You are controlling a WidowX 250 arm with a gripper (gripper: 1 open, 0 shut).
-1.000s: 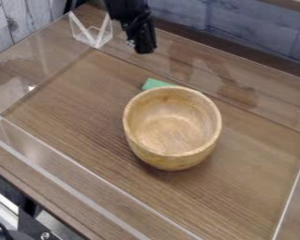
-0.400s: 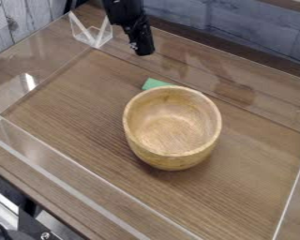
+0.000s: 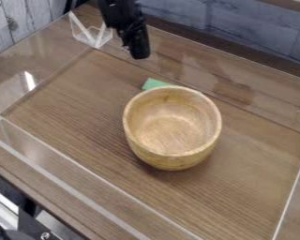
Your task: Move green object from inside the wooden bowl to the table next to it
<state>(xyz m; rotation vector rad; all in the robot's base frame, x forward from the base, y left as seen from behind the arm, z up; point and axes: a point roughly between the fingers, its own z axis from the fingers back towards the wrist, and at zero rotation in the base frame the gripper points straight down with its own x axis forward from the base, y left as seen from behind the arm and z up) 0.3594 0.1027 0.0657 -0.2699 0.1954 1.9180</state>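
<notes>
The wooden bowl [image 3: 172, 148] stands near the middle of the table [image 3: 71, 117], and nothing shows inside it. The green object [image 3: 154, 85] lies flat on the table just behind the bowl's far left rim, which hides part of it. My gripper [image 3: 140, 53], dark and pointing steeply down, hangs above the table beyond the green object, apart from it and from the bowl. Nothing shows between its fingers. They merge into one black shape, so I cannot make out their gap.
Clear acrylic walls [image 3: 27, 86] run round the table's edges. A clear bracket [image 3: 90, 34] sits at the far wall, just left of the gripper. A grey plank wall rises behind the table.
The gripper has drifted slightly to the left. The bowl and the green object have not moved.
</notes>
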